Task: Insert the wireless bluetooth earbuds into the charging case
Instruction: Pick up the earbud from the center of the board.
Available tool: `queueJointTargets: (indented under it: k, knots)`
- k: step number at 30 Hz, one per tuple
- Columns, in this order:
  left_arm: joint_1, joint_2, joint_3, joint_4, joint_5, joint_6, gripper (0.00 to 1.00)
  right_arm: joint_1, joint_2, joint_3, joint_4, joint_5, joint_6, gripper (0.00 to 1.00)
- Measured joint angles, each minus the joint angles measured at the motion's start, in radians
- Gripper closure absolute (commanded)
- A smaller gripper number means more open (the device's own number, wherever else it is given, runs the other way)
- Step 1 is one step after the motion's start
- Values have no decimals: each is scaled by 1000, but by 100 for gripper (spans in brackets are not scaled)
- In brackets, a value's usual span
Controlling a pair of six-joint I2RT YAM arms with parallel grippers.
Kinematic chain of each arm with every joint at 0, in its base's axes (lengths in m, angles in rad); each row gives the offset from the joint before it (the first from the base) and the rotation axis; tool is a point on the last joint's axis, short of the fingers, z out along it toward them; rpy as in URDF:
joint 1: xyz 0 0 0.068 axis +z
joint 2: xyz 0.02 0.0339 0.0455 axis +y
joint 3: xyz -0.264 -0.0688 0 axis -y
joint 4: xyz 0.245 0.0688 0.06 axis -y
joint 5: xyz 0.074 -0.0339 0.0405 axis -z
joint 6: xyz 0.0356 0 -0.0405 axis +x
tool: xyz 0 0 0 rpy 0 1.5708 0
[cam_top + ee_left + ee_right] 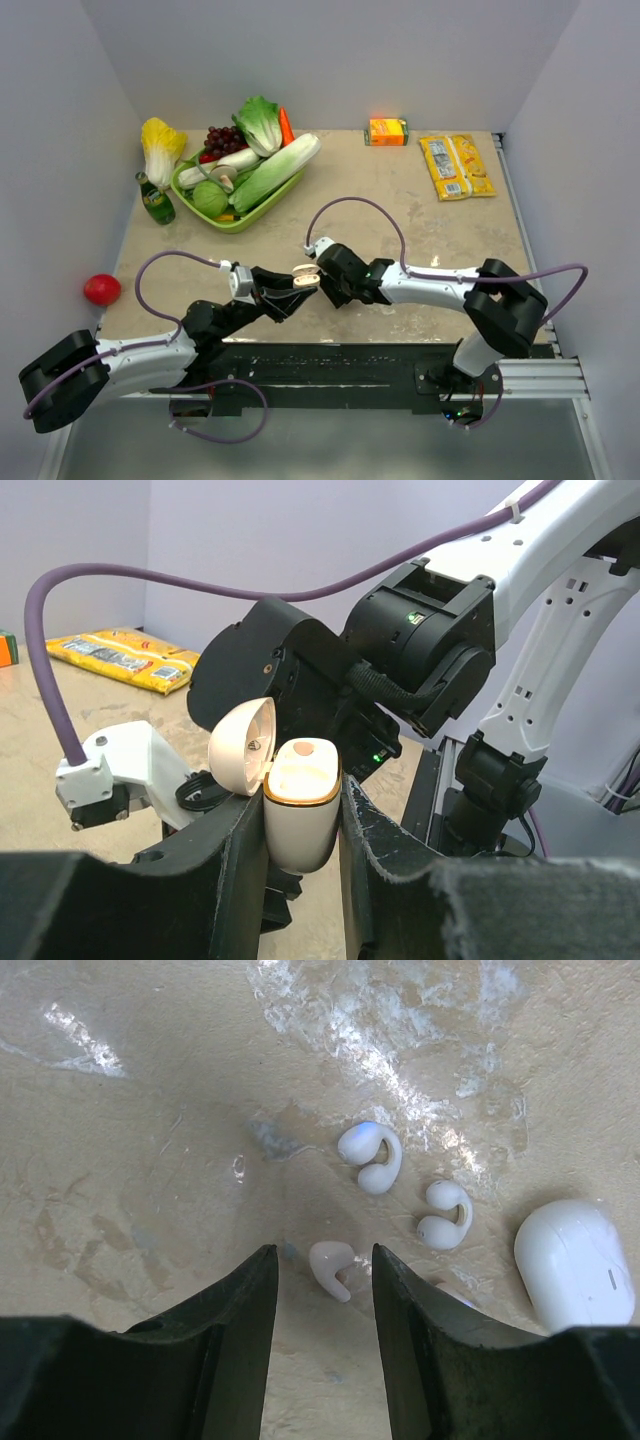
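My left gripper [300, 795] is shut on the charging case [300, 825] and holds it upright above the table. The case's lid [240, 745] hangs open to the left, with the tan inside showing. In the top view the case [306, 277] is right beside my right gripper [328, 288]. My right gripper [322, 1252] is open and points down at the table. One white earbud [332, 1268] lies between its fingers, untouched. Two more earbuds [368, 1155] [445, 1213] lie just beyond. Another is partly hidden behind the right finger [420, 1320].
A closed white pebble-shaped case [575, 1265] lies on the table right of the earbuds. At the back are a green tray [240, 222] of vegetables, a green bottle [155, 200], an orange carton [388, 131] and a yellow packet [456, 166]. A red ball [101, 289] sits at the left edge.
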Motion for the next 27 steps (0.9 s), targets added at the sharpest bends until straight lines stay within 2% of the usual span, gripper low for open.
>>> queueJointTargets:
  k: [13,24,27]
  knots:
    - [0,-6,0,0,0,0,100,0,69,23,-18,5,23,57]
    - [0,-12,0,0,-1,0,100,0,69,25,-25,5,47,68]
    - [0,-18,0,0,-1,0,100,0,69,25,-28,3,57,74]
